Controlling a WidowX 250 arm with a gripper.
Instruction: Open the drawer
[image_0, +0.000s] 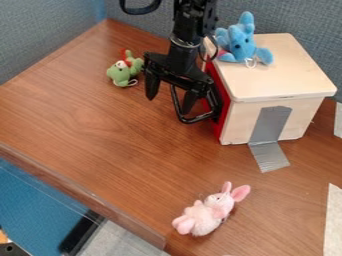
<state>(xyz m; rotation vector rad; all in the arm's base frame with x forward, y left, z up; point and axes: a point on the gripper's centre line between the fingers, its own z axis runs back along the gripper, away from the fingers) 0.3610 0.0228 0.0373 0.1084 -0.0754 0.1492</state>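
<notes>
blue toy (242, 44) atop box (274, 75), green toy (123, 73) upper left, pink rabbit (208, 212) bottom centre. red drawer (223, 107) flush; gripper (172, 94) spread wide, empty, at handle (192, 120).

We see the black tool (169, 102) hanging over the wood-grain counter (100, 125), its two fingers spread apart, one of them at the black loop handle (194, 120) on the drawer's red front (220, 82). We find a blue plush toy (239, 45) on top of the pale wooden cabinet (260, 82), whose side wears grey tape (270, 125) running down onto the counter. We spot a green plush toy (122, 72) near the tool and a pink plush rabbit (207, 212) toward the front edge.
</notes>
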